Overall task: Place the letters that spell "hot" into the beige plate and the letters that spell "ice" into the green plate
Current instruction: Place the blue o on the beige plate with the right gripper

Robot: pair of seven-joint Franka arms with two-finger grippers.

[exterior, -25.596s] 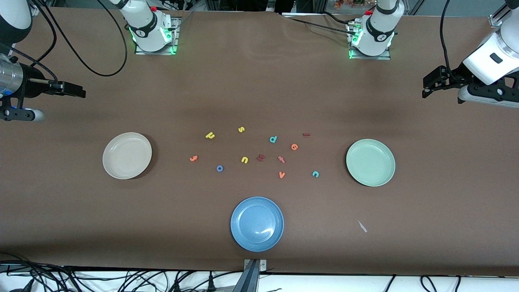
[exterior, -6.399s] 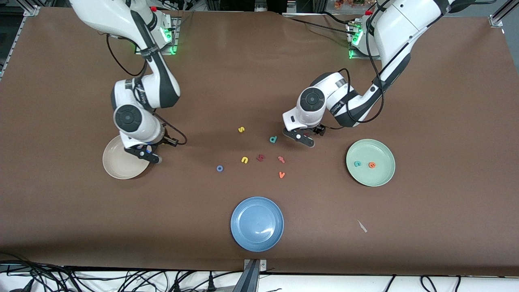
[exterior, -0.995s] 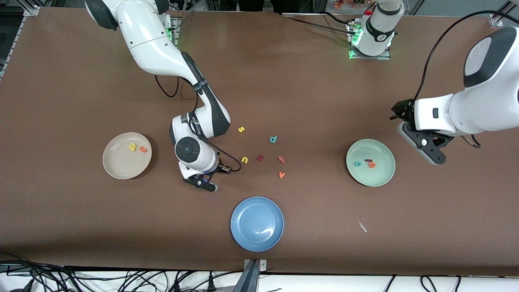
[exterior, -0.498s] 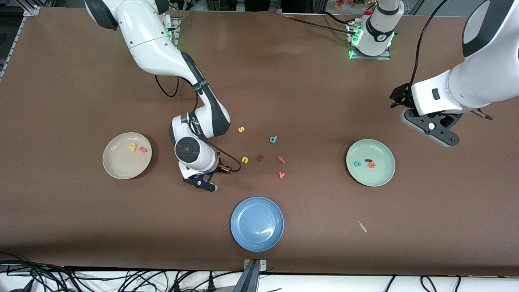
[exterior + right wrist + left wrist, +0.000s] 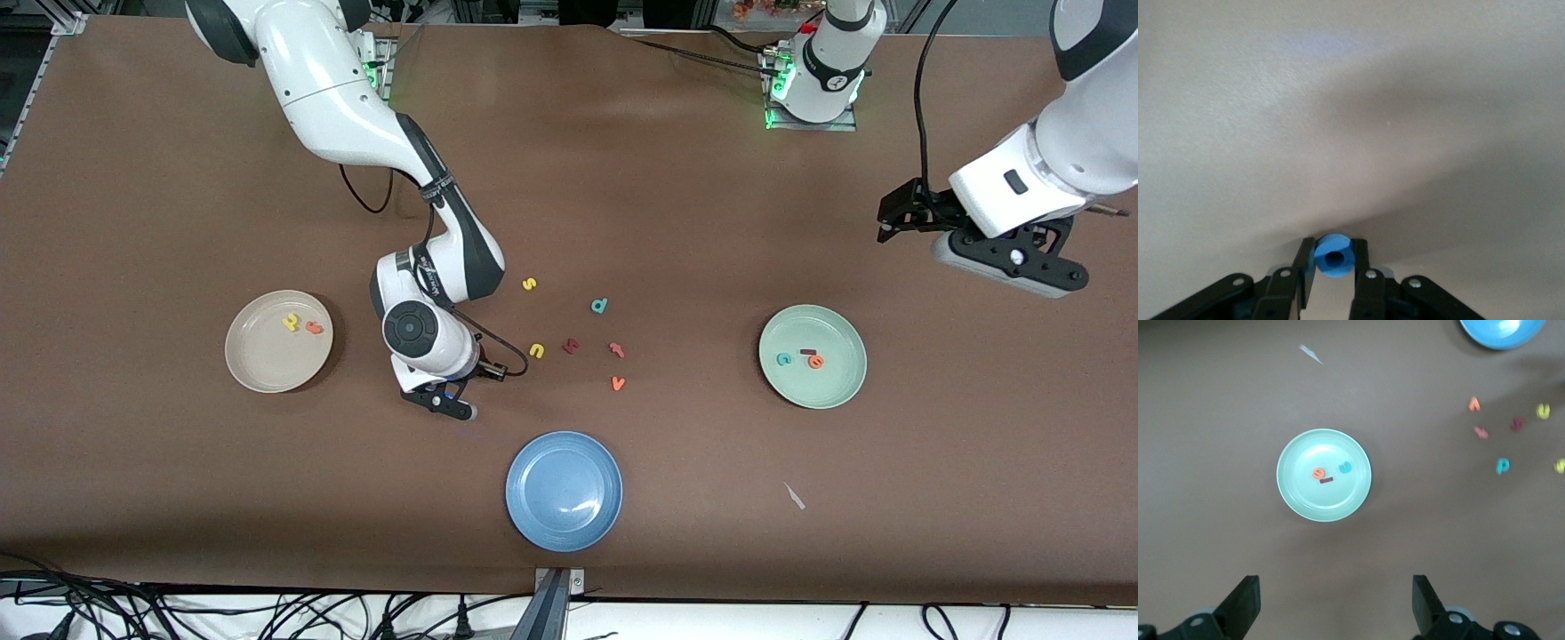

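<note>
Right gripper (image 5: pixel 1333 265) pinches the blue "o" (image 5: pixel 1334 255) at table level for the beige plate (image 5: pixel 258 369). Left gripper (image 5: pixel 1335 607), wide and empty, waits above the green plate (image 5: pixel 1298 500).

The right gripper (image 5: pixel 1333 267) sat low near the blue plate (image 5: pixel 564 490), fingers clamped. The left gripper (image 5: pixel 1336 607) hung spread wide, well above it.

1. With twelve o'clock toward the arm bases, loose letters (image 5: pixel 573 345) cluster mid-table. The right-end plate (image 5: pixel 258 373) lies at nine, the left-end plate (image 5: pixel 827 391) at three, and the third plate (image 5: pixel 564 524) at six.
2. "h" (image 5: pixel 290 322) and "t" (image 5: pixel 314 327) lie in the right-end plate; "c" (image 5: pixel 783 359), "i" (image 5: pixel 807 352) and "e" (image 5: pixel 815 361) lie in the left-end plate.
3. The right gripper (image 5: pixel 444 396), at the cluster's eight, grips "o" (image 5: pixel 1334 255). The left gripper (image 5: pixel 898 218) hangs over the table at the left-end plate's one.
</note>
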